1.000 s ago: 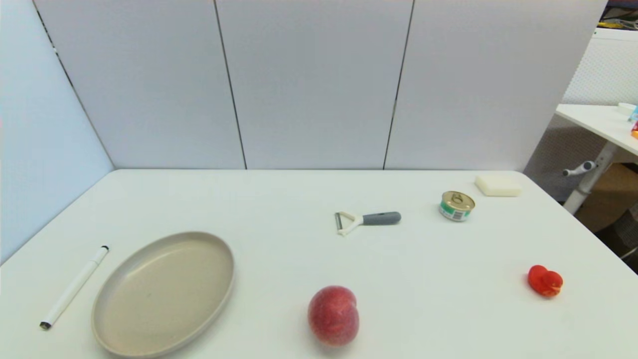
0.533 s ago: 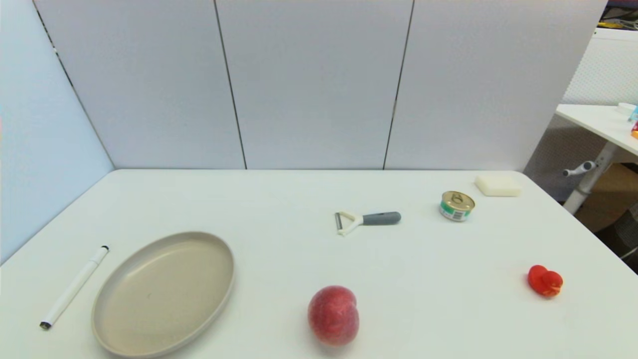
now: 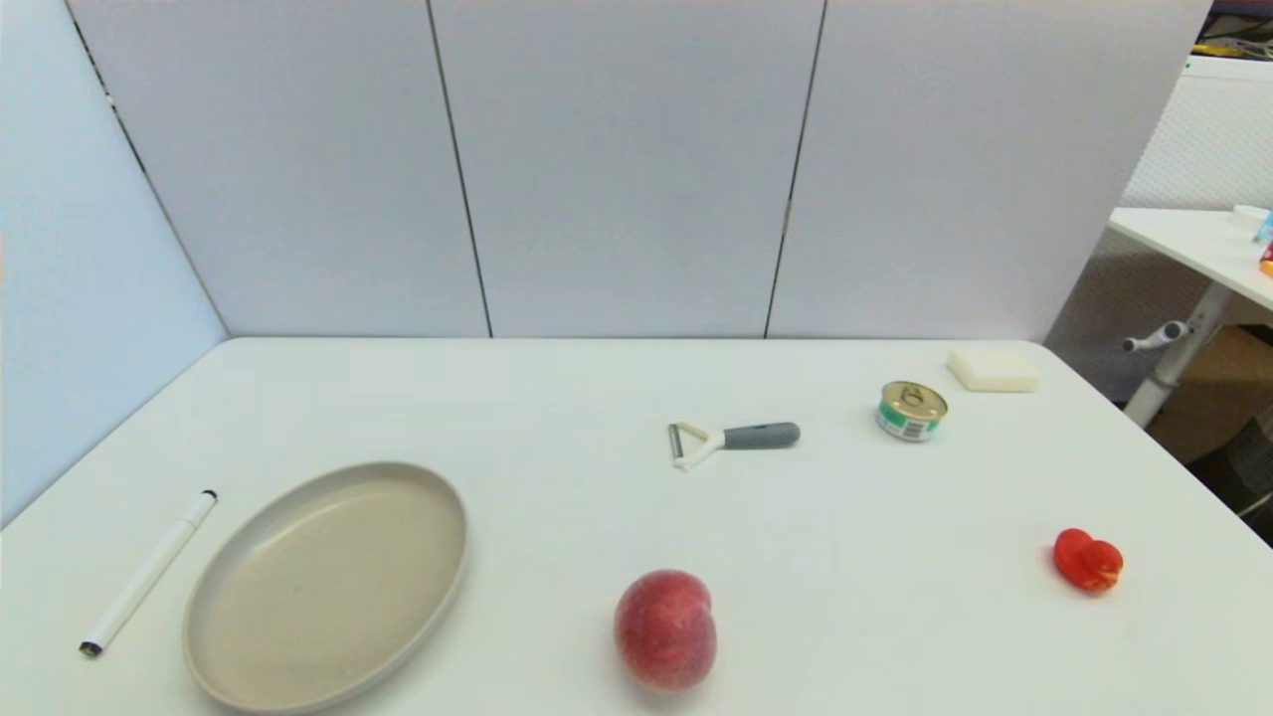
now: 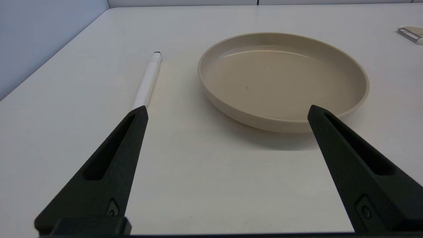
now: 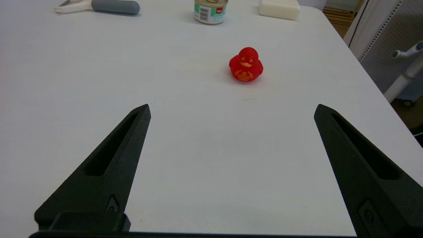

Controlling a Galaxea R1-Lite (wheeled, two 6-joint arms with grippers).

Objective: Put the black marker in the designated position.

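The black marker (image 3: 148,573), a thin white stick with black tips, lies on the table at the near left, just left of the beige plate (image 3: 438,587). In the left wrist view the marker (image 4: 147,81) runs away from one finger and its near end is hidden behind that finger. My left gripper (image 4: 227,110) is open over the near table edge, empty, short of the marker and the plate (image 4: 358,74). My right gripper (image 5: 231,109) is open and empty at the near right. Neither arm shows in the head view. The designated position carries no mark that I can see.
A red peach (image 3: 664,628) sits at the near middle, a grey-handled peeler (image 3: 734,439) at the centre, a small tin can (image 3: 911,410) and a white block (image 3: 993,370) at the far right. A red toy duck (image 5: 246,64) stands ahead of the right gripper.
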